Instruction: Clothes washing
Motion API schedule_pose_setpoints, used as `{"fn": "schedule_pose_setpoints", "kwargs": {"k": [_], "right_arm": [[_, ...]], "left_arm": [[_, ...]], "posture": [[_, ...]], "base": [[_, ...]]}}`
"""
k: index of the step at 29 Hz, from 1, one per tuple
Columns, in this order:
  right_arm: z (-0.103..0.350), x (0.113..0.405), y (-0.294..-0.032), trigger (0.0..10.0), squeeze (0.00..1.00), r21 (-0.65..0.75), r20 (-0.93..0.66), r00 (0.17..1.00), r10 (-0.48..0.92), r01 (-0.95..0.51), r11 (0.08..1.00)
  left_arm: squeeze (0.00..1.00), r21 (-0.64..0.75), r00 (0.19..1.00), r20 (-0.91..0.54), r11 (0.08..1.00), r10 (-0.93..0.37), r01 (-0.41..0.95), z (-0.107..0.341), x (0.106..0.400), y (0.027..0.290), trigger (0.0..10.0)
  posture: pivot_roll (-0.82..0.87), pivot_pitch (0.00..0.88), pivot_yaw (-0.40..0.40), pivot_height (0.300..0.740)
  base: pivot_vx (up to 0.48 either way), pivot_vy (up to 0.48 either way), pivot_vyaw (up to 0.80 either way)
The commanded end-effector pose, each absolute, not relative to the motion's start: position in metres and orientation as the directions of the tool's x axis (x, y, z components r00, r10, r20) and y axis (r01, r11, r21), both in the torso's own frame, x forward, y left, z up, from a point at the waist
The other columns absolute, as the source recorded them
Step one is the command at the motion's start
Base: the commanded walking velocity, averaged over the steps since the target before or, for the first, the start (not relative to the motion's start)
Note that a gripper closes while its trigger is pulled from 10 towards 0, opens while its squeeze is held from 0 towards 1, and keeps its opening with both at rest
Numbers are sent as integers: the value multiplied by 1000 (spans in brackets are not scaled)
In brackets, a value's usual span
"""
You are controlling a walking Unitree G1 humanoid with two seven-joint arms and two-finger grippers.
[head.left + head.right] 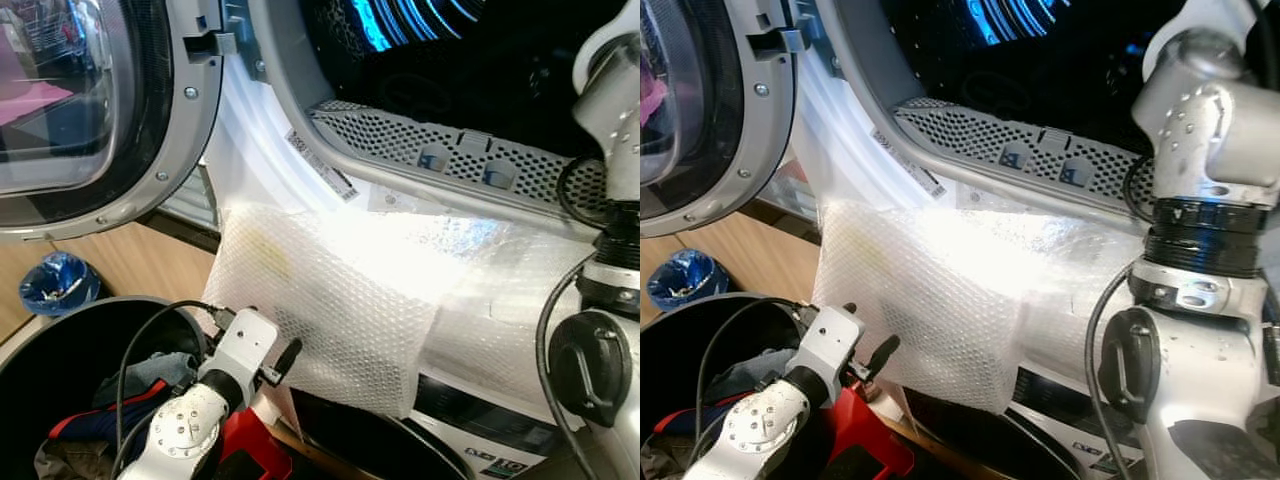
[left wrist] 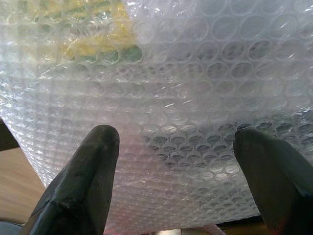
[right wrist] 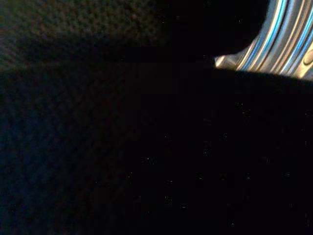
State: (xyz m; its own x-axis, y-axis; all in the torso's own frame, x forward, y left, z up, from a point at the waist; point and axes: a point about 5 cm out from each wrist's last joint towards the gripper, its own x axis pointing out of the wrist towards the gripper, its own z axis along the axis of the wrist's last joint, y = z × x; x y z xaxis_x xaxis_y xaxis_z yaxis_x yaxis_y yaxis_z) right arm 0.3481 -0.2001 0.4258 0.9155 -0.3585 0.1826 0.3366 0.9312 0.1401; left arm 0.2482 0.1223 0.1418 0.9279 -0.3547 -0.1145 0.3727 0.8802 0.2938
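The washing machine's drum [image 1: 480, 60] gapes dark above me, lit blue at the top. Its round door [image 1: 90, 110] hangs open on the left. Bubble wrap [image 1: 330, 300] is draped over the machine's front below the opening. My left gripper [image 2: 176, 161] is open and empty, its fingers [image 2: 83, 181] just short of the bubble wrap. It reaches past a black basket [image 1: 20, 370] that holds dark blue and red clothes [image 1: 100, 420]. My right arm [image 1: 1200, 200] goes up into the drum. The right wrist view is nearly black, with shiny drum ribs [image 3: 288, 44] in one corner.
A red object [image 1: 250, 440] lies beside the basket under my left arm. A blue bag [image 1: 58, 283] sits on the wooden floor [image 1: 150, 260] under the door. A perforated grey rim [image 1: 450, 150] lines the drum's lower edge.
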Motion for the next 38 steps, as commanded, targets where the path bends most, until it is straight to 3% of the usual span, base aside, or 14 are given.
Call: {"fn": "schedule_pose_setpoints", "kwargs": {"k": [1, 6, 9, 19, 26, 32, 38], "right_arm": [[429, 341, -202, 10000, 0, 124, 198, 917, -345, 326, 937], [418, 333, -209, 10000, 0, 65, 161, 923, -350, 344, 937], [396, 333, -215, 10000, 0, -49, 117, 906, -407, 415, 909], [380, 320, -213, 10000, 0, -123, 50, 948, -315, 319, 940], [390, 297, -191, 10000, 0, -132, 87, 995, 47, -35, 991], [390, 284, -186, 10000, 0, -232, 102, 973, 206, -178, 956], [394, 273, -179, 10000, 0, -227, 161, 914, 372, -333, 915]], "left_arm": [[0, 298, 924, -140, 875, -355, 381, 138, 247, 123, 10000], [0, 302, 920, -150, 869, -362, 392, 137, 247, 123, 10000], [0, 302, 917, -152, 866, -370, 399, 137, 247, 121, 10000], [0, 306, 914, -162, 862, -372, 405, 137, 246, 123, 10000], [0, 303, 910, -169, 858, -379, 414, 135, 246, 122, 10000], [0, 304, 908, -169, 855, -384, 419, 135, 246, 121, 10000], [0, 302, 906, -169, 855, -387, 421, 135, 247, 121, 10000]], "posture": [[-164, 136, -15, 740], [-169, 138, -11, 740], [-168, 140, -10, 740], [-170, 145, -7, 740], [-176, 148, -7, 740], [-176, 147, -6, 740], [-173, 146, -7, 740]], "base": [[0, 0, 0], [0, 0, 0], [0, 0, 0], [0, 0, 0], [0, 0, 0], [0, 0, 0], [0, 0, 0]]}}
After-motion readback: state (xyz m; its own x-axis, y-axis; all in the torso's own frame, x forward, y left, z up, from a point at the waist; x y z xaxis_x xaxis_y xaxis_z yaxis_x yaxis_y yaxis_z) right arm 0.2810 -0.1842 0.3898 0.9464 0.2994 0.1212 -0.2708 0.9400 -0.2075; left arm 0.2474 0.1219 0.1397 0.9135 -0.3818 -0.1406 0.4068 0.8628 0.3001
